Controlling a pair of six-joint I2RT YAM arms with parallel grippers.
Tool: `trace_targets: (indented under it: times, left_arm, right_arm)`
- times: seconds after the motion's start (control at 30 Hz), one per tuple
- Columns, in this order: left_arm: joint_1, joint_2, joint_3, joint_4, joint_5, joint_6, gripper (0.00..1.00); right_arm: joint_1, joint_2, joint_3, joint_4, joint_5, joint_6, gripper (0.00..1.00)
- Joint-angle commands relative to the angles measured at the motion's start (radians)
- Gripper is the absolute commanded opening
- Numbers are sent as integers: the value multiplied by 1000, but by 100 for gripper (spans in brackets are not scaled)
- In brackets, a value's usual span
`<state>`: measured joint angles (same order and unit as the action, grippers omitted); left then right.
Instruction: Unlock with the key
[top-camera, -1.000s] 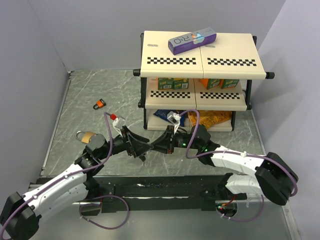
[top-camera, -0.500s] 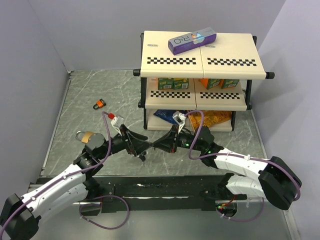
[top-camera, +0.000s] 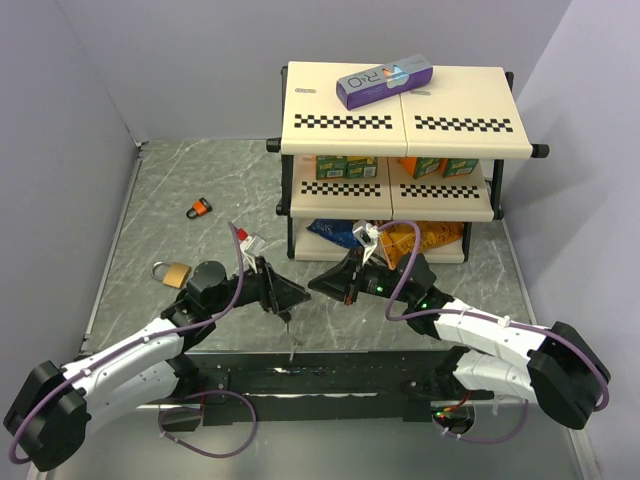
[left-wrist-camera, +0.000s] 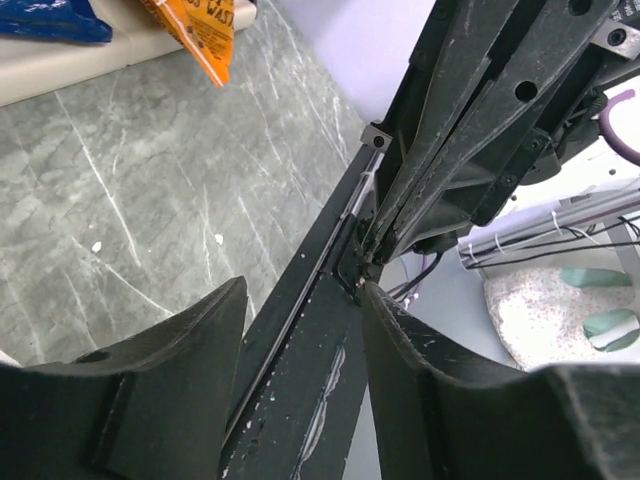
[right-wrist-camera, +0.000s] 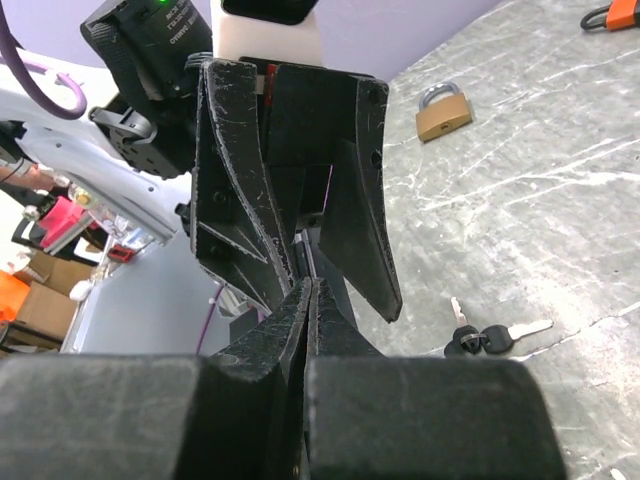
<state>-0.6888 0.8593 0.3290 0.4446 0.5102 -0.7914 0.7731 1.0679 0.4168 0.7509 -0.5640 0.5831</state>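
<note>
Tiny black-headed silver keys (right-wrist-camera: 487, 338) lie flat on the grey marbled surface (right-wrist-camera: 520, 200), near edge; probably light, stiff, slippery; pinch the head; left fingers (right-wrist-camera: 230, 180) open; right fingers (right-wrist-camera: 270, 345) closed, empty.

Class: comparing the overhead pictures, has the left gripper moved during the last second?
Yes. The left gripper has come down a little, its fingers hardly shifting sideways in the overhead view.

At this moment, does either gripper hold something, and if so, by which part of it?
Nothing seems to be held. The keys lie on the table. The left gripper stands open, and the right gripper is shut with nothing visible in it.
</note>
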Motion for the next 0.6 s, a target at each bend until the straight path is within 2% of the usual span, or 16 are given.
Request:
trace_targets:
  times: [0.0, 0.1, 0.13, 0.23, 0.27, 0.33, 0.37, 0.4, 0.47, 0.53, 0.57]
  left_arm:
    - [-2, -12, 8, -16, -53, 17, 55]
    - [2, -75, 25, -171, -240, 27, 67]
    - [6, -122, 19, -196, -274, 24, 76]
    - [78, -178, 22, -299, -348, 29, 93]
    - [113, -178, 27, -322, -337, 34, 95]
    - [239, -157, 47, -372, -235, 55, 97]
    - [277, -145, 57, -389, -202, 61, 98]
    - [338, -132, 70, -421, -178, 69, 98]
    - [383, -92, 113, -438, -116, 70, 99]
    - [425, -45, 174, -489, -56, 86, 99]
    - [436, -33, 200, -507, -46, 99, 99]
  right_arm:
    - [-9, -6, 2, 5, 26, -9, 0]
    - [-9, -23, -3, -82, 84, -57, 0]
    - [-3, -29, -1, -166, 110, -99, 0]
    - [66, -37, 0, -283, 266, -187, 3]
    - [134, -34, 0, -332, 359, -206, 6]
    - [205, -7, 13, -373, 438, -245, 11]
    - [239, 10, 23, -418, 475, -256, 20]
    - [306, 48, 48, -441, 551, -265, 24]
    - [363, 95, 79, -481, 617, -270, 34]
    - [439, 168, 138, -544, 708, -247, 39]
    - [463, 194, 161, -568, 739, -241, 45]
